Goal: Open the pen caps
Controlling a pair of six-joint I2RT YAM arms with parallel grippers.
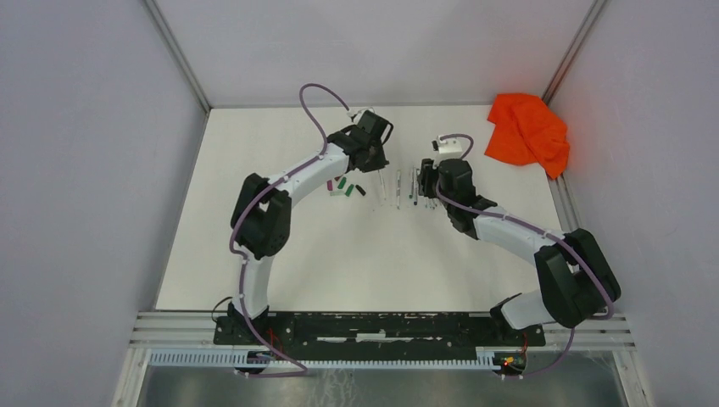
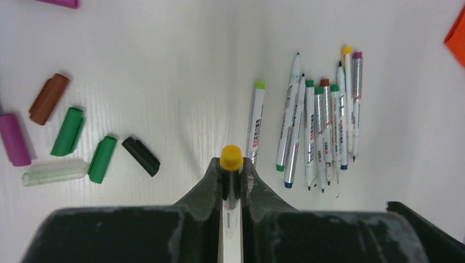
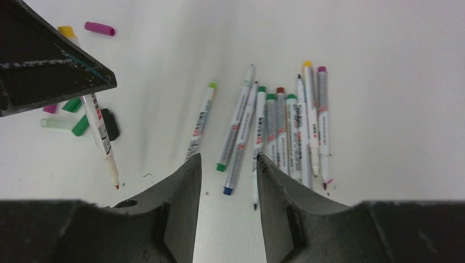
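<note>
Pen caps (image 2: 68, 131): seven loose on counter (image 2: 164, 66), left of left hand (image 2: 231, 167), which is clenched on a bare-nibbed yellow-ended pen (image 3: 101, 131). Right hand (image 3: 227, 161) released, empty, above the pen row (image 3: 282, 131). No pen there is visibly capped, so the task is likely near complete.

- held pen (image 2: 230, 216), left of pen row (image 2: 323, 131): barrel mostly hidden from you between left gripper (image 2: 231, 164) fingers; lower end in view
- magenta cap (image 2: 57, 3), far left of row: cut by top edge
- orange cloth (image 2: 456, 38), right of row: corner only
- pen caps (image 1: 343, 186), top view, left of row: too small to count
</note>
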